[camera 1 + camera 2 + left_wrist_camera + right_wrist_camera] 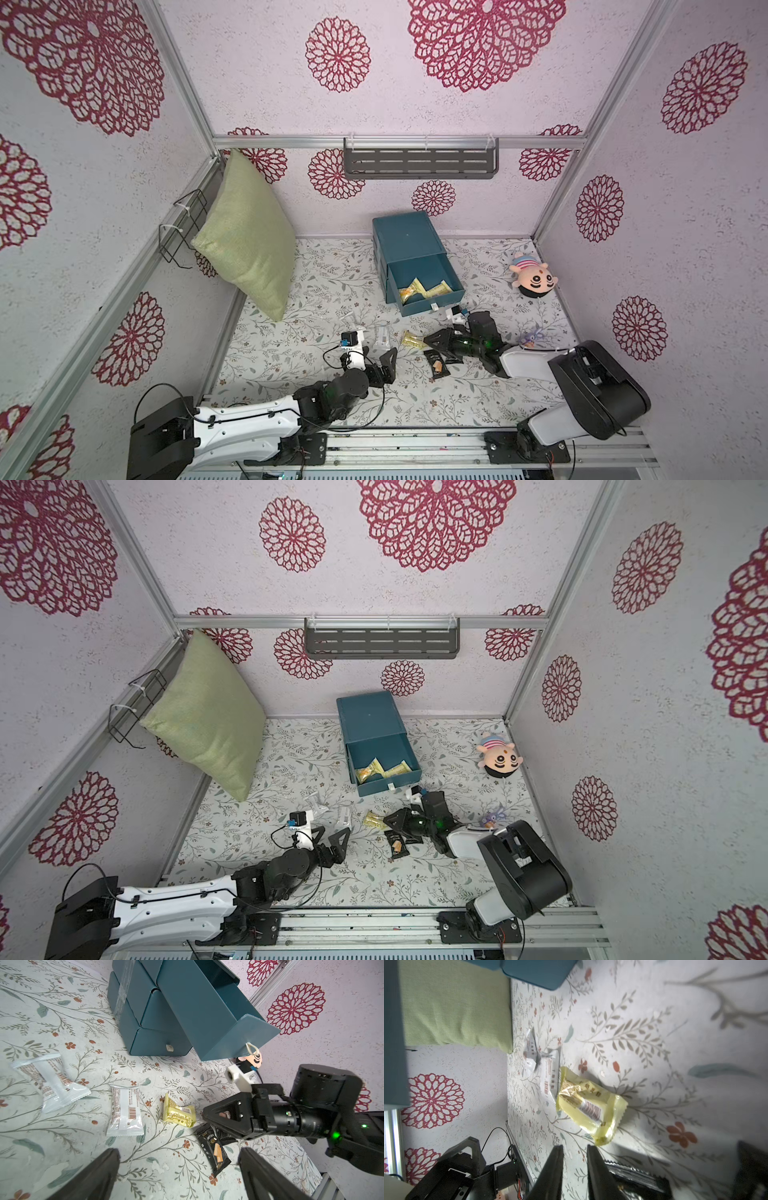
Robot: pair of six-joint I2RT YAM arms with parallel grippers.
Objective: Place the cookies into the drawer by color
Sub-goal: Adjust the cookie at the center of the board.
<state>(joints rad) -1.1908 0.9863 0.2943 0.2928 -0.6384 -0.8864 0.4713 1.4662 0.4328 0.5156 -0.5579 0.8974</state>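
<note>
- One black wire rack (183, 226) hangs on the left wall. One green pillow (245, 237) leans just beside it, its lower corner on the floral worktop (291, 374).
- Whitish cookies (125, 1111): the left wrist view shows two. One lies farther left and one lies nearer the middle. In both top views they are too pale against the cloth to count.
- Left pincer (376, 357): one, released. Its two fingers (99, 1169) are spread wide above the worktop with nothing between them, near the whitish packets.
- Yellow cookie (413, 340): one on the worktop, between the whitish packets and the black ones, just ahead of the right pincer's tips.
- Drawer (405, 237): one teal chest of three. The top one stands open and the two below are shut. At least two yellow cookies (415, 289) lie in the open one.
- Black cookies (214, 1153): two on the worktop. One is in full view with a tan cookie picture; the other is partly under the right pincer.
- Right pincer (575, 1147): one, low over the black cookies. Its fingers are a narrow gap apart with cloth showing between, grasping nothing.
- One grey slotted shelf (419, 162) hangs on the back wall.
- One small purple toy (532, 338) and one plush doll (534, 280) lie near the right wall.
</note>
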